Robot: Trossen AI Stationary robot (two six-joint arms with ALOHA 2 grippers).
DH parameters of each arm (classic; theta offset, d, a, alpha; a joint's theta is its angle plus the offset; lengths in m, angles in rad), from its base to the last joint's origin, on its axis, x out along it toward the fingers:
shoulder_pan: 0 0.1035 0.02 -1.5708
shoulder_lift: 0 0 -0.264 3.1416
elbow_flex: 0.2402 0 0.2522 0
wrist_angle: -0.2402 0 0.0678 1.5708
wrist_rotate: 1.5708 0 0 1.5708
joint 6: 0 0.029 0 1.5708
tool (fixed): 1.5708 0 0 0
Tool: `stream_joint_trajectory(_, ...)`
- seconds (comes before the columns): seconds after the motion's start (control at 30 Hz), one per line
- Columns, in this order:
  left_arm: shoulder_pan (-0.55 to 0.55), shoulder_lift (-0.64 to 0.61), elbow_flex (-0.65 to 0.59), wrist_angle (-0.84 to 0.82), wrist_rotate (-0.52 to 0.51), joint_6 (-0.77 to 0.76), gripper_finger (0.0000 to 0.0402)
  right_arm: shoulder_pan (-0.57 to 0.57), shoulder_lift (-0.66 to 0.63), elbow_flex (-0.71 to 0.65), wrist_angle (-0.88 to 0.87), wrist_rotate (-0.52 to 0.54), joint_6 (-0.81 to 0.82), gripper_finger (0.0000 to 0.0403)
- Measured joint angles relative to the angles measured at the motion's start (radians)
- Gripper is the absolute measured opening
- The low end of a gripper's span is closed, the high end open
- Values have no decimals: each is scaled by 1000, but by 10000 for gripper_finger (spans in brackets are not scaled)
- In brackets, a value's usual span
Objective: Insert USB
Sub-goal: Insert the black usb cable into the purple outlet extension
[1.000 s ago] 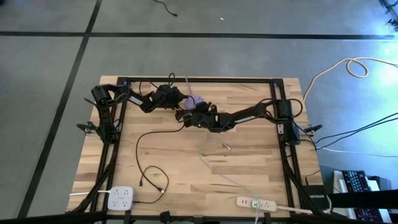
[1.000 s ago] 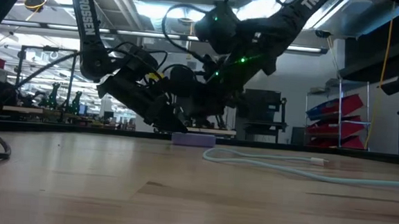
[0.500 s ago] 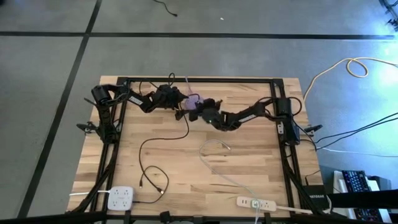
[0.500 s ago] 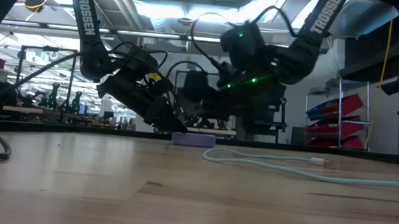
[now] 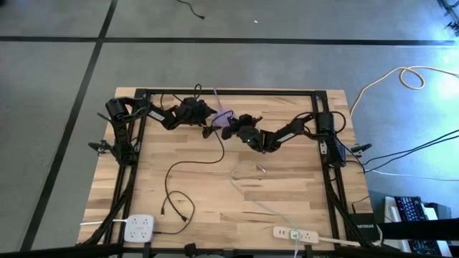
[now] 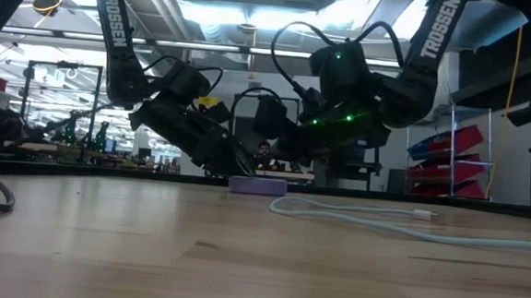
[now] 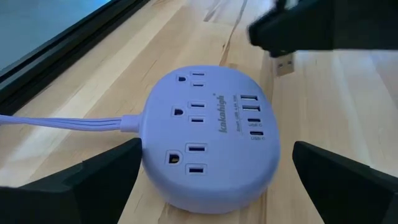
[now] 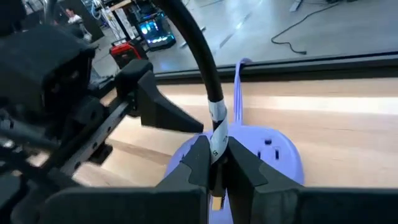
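A white power strip [image 5: 140,228], a second white strip [image 5: 295,233] and a pale cable [image 5: 247,169] lie on the wooden surface [image 5: 287,186], well apart from the lavender outlet hub [image 7: 205,134]. The left end effector [image 7: 205,180] reaches low from the hub's left, its fingers [image 7: 93,177] spread wide either side of the hub. The right end effector [image 8: 214,177] angles down from the hub's right, clamped on the black USB cable [image 8: 205,81]. The metal USB plug [image 7: 285,64] hangs just beside the hub's USB ports [image 7: 250,115], not inserted.
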Motion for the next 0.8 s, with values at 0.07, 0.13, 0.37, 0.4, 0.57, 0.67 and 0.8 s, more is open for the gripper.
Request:
stream_joint_trajectory(0.07,0,0,0,1,0,-10,400,-3,0,0,-4,2,-9,5)
stream_joint_trajectory(0.13,0,0,0,6,0,-16,400,-3,0,0,2,5,-46,5)
stream_joint_trajectory(0.37,0,0,0,8,0,-21,400,11,49,-1,162,16,-250,4)
stream_joint_trajectory(0.4,0,0,0,10,0,-25,400,12,63,0,206,11,-279,4)
stream_joint_trajectory(0.57,-10,0,0,11,-1,-16,400,12,130,0,318,30,-337,4)
stream_joint_trajectory(0.67,-17,0,0,10,-1,-5,400,14,133,8,308,69,-347,4)
stream_joint_trajectory(0.8,-25,0,0,10,-2,-5,400,30,133,24,297,112,-352,4)
